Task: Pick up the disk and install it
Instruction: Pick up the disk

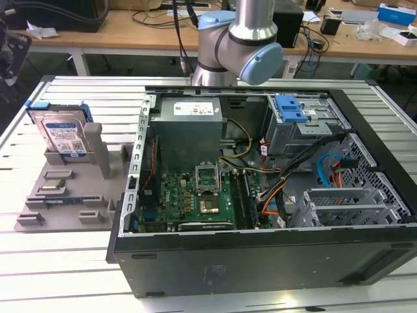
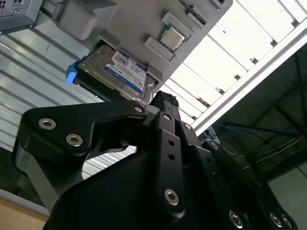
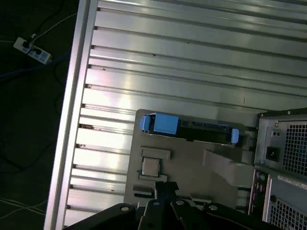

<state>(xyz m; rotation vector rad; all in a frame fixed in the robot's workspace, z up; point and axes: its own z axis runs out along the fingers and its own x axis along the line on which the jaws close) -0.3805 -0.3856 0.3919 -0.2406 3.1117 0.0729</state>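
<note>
Disk: silver, blue rail frame; stands on edge in grey holder on slatted surface, at the exterior view's left, just beside open computer case; end effector: narrow, fingertips together, holding nothing; points toward holder in the second wrist view, apart from disk.

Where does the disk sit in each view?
Exterior view: the disk stands in the grey fixture, at the exterior view's left of the computer case.
Second wrist view: the disk shows its label face, propped in that fixture.
First wrist view: the disk is edge-on, blue rail showing.
Shared landmark: the grey fixture.
</note>
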